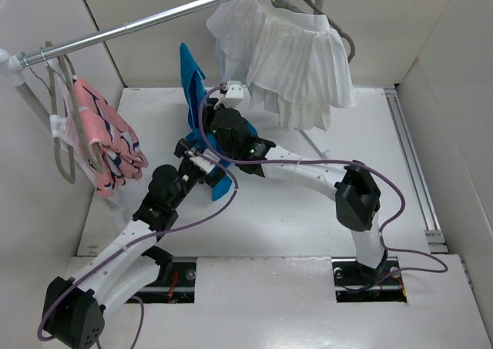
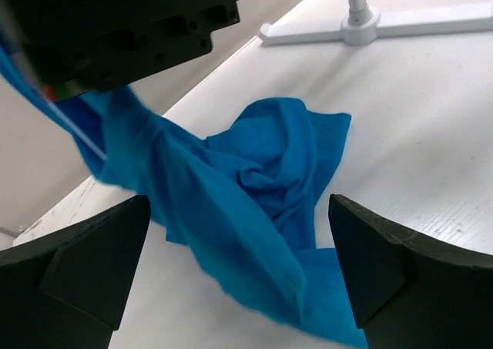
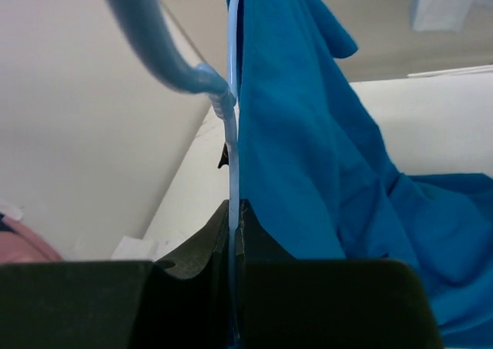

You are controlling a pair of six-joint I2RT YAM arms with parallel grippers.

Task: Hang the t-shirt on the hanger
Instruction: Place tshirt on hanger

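Observation:
The blue t-shirt (image 1: 192,87) hangs from the pale-blue hanger (image 3: 231,133) and trails down onto the table, crumpled (image 2: 262,179). My right gripper (image 3: 234,233) is shut on the hanger's hook, holding it upright; its free arm curves up to the left, and the shirt (image 3: 308,156) drapes on the right side of it. My left gripper (image 2: 239,287) is open wide, its black fingers (image 2: 77,264) on either side of a hanging fold of the shirt without touching it. In the top view both grippers (image 1: 202,160) meet mid-table by the shirt.
A metal rail (image 1: 154,18) crosses the back. A pink striped garment (image 1: 104,137) hangs at the left, a white pleated garment (image 1: 289,56) at the back right. The rack's white base foot (image 2: 362,25) lies on the table behind the shirt. Walls close in on both sides.

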